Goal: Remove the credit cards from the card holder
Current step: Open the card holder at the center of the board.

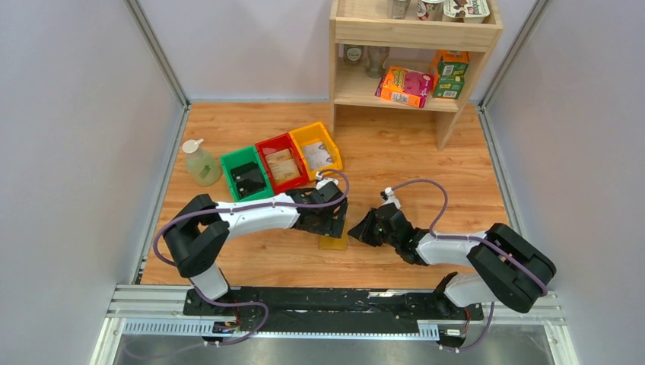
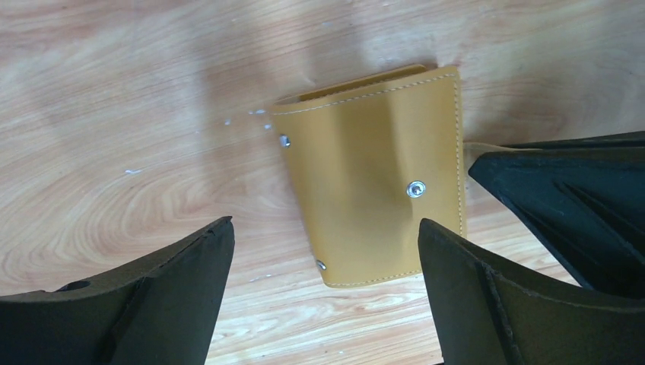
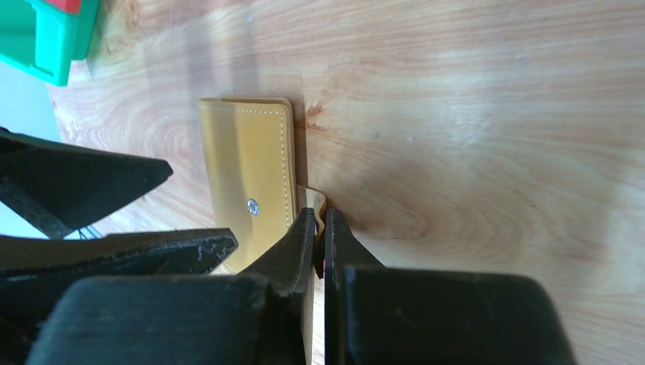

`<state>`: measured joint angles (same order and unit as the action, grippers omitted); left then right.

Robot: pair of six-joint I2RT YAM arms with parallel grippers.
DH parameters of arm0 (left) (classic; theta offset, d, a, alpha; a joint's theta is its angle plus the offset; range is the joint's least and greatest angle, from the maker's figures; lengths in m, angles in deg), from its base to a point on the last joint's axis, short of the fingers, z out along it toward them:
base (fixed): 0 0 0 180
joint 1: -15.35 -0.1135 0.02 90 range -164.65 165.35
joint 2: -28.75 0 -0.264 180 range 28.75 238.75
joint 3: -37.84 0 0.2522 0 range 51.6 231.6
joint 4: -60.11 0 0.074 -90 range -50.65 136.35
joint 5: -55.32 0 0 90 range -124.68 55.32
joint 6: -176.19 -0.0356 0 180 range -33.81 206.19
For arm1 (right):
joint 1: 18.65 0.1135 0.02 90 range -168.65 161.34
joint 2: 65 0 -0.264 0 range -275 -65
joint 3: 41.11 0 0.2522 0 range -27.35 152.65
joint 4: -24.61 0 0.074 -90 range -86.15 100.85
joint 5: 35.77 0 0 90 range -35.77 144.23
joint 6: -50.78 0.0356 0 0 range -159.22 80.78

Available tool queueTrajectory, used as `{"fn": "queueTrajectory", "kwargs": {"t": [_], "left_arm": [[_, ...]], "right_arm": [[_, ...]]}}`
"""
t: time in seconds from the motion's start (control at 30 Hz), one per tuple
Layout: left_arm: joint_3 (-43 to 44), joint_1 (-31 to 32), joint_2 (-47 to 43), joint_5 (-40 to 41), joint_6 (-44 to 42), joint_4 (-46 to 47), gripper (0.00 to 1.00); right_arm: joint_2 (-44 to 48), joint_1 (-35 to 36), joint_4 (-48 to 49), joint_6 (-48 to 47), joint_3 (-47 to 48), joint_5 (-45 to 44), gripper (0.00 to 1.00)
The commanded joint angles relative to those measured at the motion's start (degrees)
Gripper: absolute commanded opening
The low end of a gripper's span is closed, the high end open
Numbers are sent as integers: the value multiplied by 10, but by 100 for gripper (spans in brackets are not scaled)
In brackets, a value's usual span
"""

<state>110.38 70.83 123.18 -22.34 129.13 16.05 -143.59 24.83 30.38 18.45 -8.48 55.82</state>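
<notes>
Mustard card holder (image 2: pixel 373 198) lies flat, outer side up w/ snap studs, one edge lifted.

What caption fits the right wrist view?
Right hand pinching an edge of the mustard card holder, open left hand beside it.

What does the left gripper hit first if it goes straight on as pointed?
Probably the card holder, lying on the table right ahead of the open left gripper. Depth is hard to judge. The right gripper, pinching its edge, sits off that line.
</notes>
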Motion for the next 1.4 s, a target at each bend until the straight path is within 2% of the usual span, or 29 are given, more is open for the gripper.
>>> {"fn": "queueTrajectory", "kwargs": {"t": [0.0, 0.2, 0.4, 0.83, 0.97, 1.1, 1.37], "left_arm": [[39, 17, 31, 13, 14, -13, 97], [77, 31, 59, 24, 32, -17, 97], [127, 31, 79, 111, 60, -56, 97], [195, 31, 169, 110, 81, -80, 98], [182, 31, 164, 111, 81, -91, 94], [163, 31, 133, 116, 80, -92, 85], [136, 32, 79, 124, 66, -99, 83]], "right_arm": [[15, 3, -5, 19, -12, -71, 0], [-3, 3, 13, 23, -15, -66, 0], [-12, 5, 30, 29, -22, -65, 0], [-16, 6, 34, 27, -24, -69, 0], [-7, 6, 28, 25, -27, -82, 0], [8, 6, 13, 21, -28, -95, 0], [31, 6, -11, 16, -31, -117, 0]]}}
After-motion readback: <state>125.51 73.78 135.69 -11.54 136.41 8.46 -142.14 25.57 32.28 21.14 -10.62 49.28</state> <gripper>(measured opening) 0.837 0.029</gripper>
